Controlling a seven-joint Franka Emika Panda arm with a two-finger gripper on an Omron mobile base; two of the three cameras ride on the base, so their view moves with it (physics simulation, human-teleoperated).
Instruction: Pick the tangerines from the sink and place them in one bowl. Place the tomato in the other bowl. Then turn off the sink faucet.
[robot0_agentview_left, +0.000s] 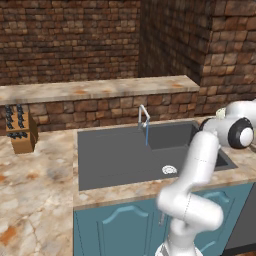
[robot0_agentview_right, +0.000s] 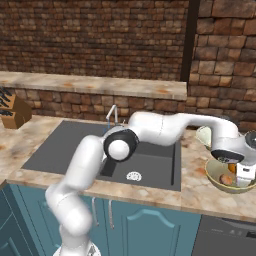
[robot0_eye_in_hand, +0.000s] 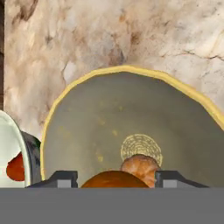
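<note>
The gripper (robot0_eye_in_hand: 115, 179) hangs over the olive-tan bowl (robot0_eye_in_hand: 78, 131) on the tabletop (robot0_eye_in_hand: 109, 39) right of the sink (robot0_agentview_left: 120, 155). Between its two fingertips (robot0_eye_in_hand: 61, 179) sits a bright orange tangerine (robot0_eye_in_hand: 114, 179), so the jaws look closed around it, about a fruit's width apart. The paler tangerine (robot0_eye_in_hand: 140, 167) already lies on the bowl's floor, just beyond the held one. At the hand view's left edge the cream bowl (robot0_eye_in_hand: 11, 144) holds the dark red tomato (robot0_eye_in_hand: 16, 167). Water runs in a thin blue stream from the faucet (robot0_agentview_left: 143, 116), so that step is not yet done.

A tangerine is likely light, round and slightly soft, with a smooth skin that can roll or slip; holding it across its widest middle with modest pressure seems best. Released here it may bump the paler fruit and roll, though the shallow bowl should contain it.
</note>
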